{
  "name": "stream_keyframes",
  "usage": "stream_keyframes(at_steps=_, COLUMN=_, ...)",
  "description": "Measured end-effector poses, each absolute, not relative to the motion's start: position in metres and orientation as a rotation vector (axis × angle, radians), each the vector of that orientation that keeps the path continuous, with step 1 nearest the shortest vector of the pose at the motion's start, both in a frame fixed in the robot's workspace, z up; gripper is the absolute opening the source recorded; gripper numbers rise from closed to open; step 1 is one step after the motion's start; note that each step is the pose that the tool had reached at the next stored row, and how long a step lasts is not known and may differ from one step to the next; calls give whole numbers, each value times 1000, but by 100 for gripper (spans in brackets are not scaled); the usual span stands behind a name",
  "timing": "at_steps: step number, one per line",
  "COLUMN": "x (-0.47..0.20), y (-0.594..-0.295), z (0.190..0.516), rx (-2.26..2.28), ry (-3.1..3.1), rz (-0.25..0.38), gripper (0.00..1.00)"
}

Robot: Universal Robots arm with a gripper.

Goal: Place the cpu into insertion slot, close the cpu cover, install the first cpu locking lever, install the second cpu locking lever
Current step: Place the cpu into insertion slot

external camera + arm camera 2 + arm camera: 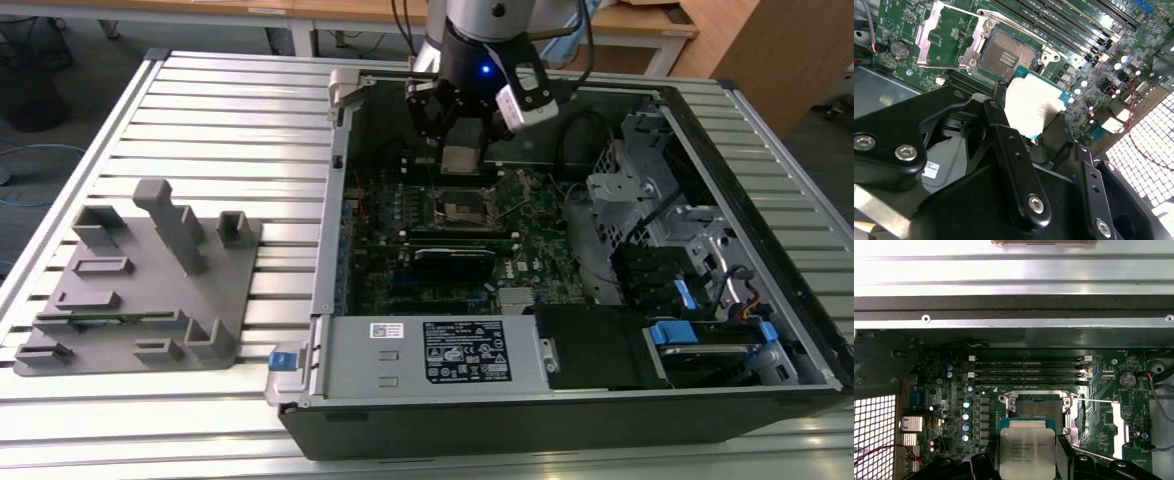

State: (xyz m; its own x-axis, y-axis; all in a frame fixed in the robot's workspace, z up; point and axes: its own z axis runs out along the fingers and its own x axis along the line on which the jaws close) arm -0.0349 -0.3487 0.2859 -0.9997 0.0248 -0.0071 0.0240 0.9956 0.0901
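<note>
One small flat square cpu [1027, 451] with a pale silver metal face sits clamped between the two black fingers of the gripper [461, 152], pinched on opposite edges with its face showing in both wrist views. We see it held in the air above the green motherboard [1104, 375], not seated. In the first wrist view it overlaps the near rim of the square, dark-centred insertion slot [1038, 407] and is offset from the slot's centre.

The thin silver cpu cover [925, 40], a frame with a cut-out middle, lies flipped open beside the slot, so we judge the drop path free. All this is inside the open black computer case [814, 330] on the slatted metal desk [200, 110].

We judge the step in hand to be placing the chip. To do it well:
- Centre the chip over the socket first.
- Square its edges to the rim.
- Keep it level.
- Lower straight down without sliding across the contacts.
- Use no pressing force.
- Let go only once it rests flat inside the rim.

A tilt or sideways drag is the main risk here. We can't tell the chip's notch orientation.
</note>
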Motion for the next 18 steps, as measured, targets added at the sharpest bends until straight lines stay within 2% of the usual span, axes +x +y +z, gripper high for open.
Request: stream_keyframes(at_steps=18, x=-35, y=-349, z=281, rx=38, ry=3130, rz=141, gripper=54)
